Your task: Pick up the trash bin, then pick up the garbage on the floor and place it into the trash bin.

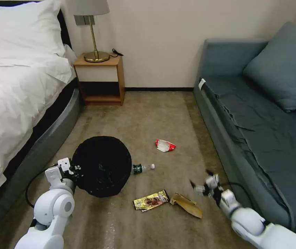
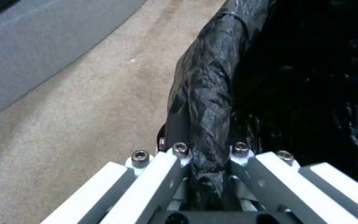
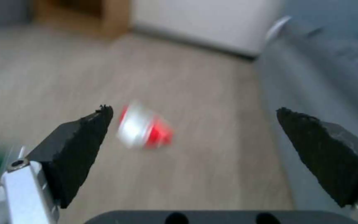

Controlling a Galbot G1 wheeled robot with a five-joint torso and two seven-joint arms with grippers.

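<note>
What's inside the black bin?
The trash bin shows just its crinkly black bag; no litter is visible inside. The bottom is too dark to see. The left gripper grips its rim.

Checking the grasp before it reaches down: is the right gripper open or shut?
Open. The right gripper has its two black fingertips spread wide apart with nothing between them; the red-and-white wrapper lies on the floor beyond.

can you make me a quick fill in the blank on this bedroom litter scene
1. The left gripper is shut on the rim of the ____.
2. The right gripper hangs with its fingers ____.
3. The clear bottle lies right beside the trash bin, and the red-and-white wrapper lies on the ____.

Missing words: trash bin; open; floor
</note>
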